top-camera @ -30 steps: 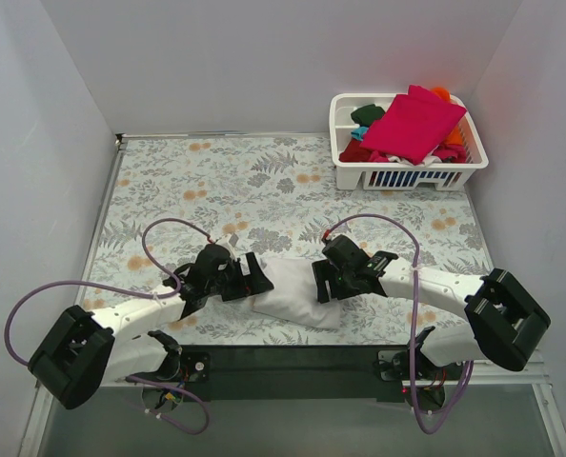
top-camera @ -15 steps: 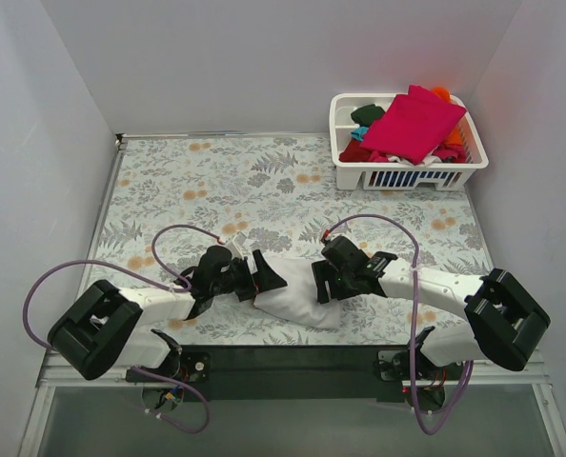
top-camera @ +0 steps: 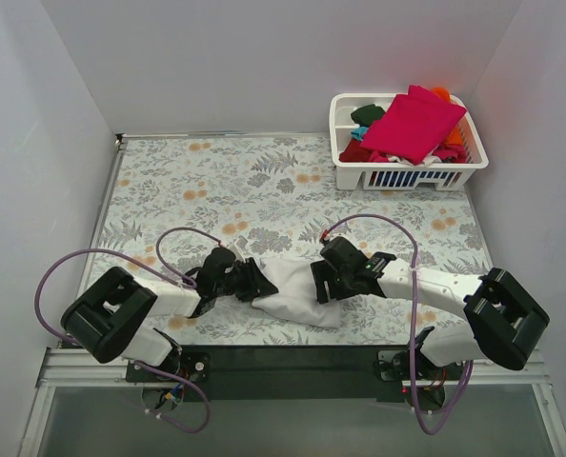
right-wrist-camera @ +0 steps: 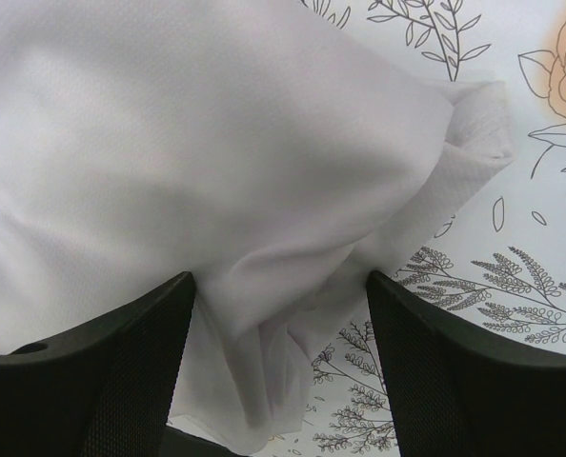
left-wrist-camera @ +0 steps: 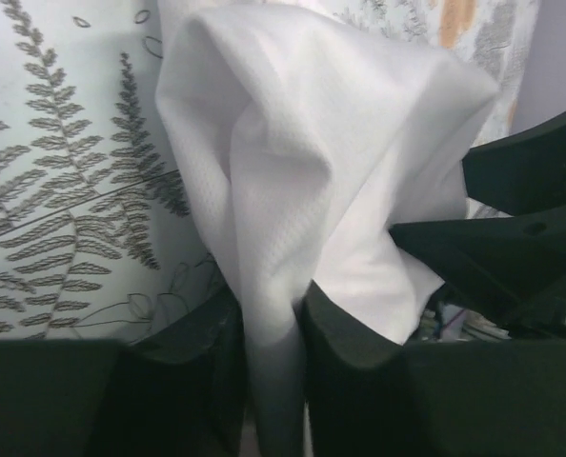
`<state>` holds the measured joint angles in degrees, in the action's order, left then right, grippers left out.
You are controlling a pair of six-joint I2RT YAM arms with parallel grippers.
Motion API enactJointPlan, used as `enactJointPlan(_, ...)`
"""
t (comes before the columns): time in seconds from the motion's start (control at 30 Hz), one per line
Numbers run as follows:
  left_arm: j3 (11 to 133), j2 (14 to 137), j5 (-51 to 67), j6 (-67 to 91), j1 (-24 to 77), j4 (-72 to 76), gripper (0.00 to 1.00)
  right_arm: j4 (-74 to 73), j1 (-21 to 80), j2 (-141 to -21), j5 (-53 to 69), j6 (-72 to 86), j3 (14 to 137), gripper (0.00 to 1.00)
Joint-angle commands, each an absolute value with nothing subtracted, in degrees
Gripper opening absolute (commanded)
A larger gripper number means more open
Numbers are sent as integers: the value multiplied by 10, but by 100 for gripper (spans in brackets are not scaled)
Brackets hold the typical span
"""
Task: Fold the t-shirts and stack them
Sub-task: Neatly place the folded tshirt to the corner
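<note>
A bunched white t-shirt (top-camera: 293,290) lies on the floral table near the front edge, between my two grippers. My left gripper (top-camera: 254,283) is at its left end and shut on a fold of the white cloth (left-wrist-camera: 312,190), which runs down between the dark pads (left-wrist-camera: 354,328). My right gripper (top-camera: 323,284) sits at the shirt's right end, open. Its fingers (right-wrist-camera: 140,324) straddle a loose fold of the cloth (right-wrist-camera: 216,143) without pinching it. Other t-shirts lie in the basket: magenta (top-camera: 412,124) on top, dark green (top-camera: 367,114), red (top-camera: 357,150) and orange (top-camera: 442,93).
The white slatted basket (top-camera: 407,177) stands at the back right corner against the right wall. Grey walls close in the table on the left, back and right. A floral cloth (top-camera: 216,181) covers the table. Purple cables loop over both arms.
My left gripper has slid right onto the white t-shirt's left end and closed on a fold of it. The right gripper has stayed put and open.
</note>
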<state>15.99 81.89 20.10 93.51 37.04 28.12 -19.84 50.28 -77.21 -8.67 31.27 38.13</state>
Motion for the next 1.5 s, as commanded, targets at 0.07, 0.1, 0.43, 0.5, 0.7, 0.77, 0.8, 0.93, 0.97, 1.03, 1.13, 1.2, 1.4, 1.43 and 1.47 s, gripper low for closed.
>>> enactJointPlan(0.07,196,813,126,882,374,159,14,-203,505,-781,-108,302,402,68)
enactJointPlan(0.1,206,810,117,867,374,134,3,-204,505,-781,-114,298,408,68)
enactJointPlan(0.43,331,747,-34,759,361,-89,0,-221,414,-767,-149,187,558,79)
enactJointPlan(0.5,355,739,-63,745,358,-136,0,-216,374,-768,-141,164,586,79)
enactJointPlan(0.7,417,727,-112,707,351,-252,0,-196,304,-803,-107,101,700,79)
enactJointPlan(0.77,451,738,-127,689,349,-285,0,-188,288,-810,-88,91,731,79)
enactJointPlan(0.8,465,744,-141,674,345,-327,0,-175,271,-816,-61,87,738,80)
enactJointPlan(0.93,502,764,-149,621,305,-389,0,-146,222,-838,18,83,775,80)
enactJointPlan(0.97,505,761,-142,610,295,-389,0,-142,215,-845,32,83,783,80)
enactJointPlan(1.03,505,750,-133,573,265,-381,0,-138,195,-863,65,82,812,80)
enactJointPlan(1.13,522,748,-144,534,233,-412,0,-134,179,-876,93,80,832,80)
enactJointPlan(1.2,537,737,-156,509,209,-425,0,-126,170,-874,102,76,828,80)
enactJointPlan(1.4,528,670,-212,377,168,-393,0,-106,146,-859,134,73,803,80)
enactJointPlan(1.43,524,658,-207,358,163,-383,0,-103,145,-859,139,74,800,80)
enactJointPlan(1.47,516,645,-202,317,157,-356,0,-99,142,-859,145,74,800,80)
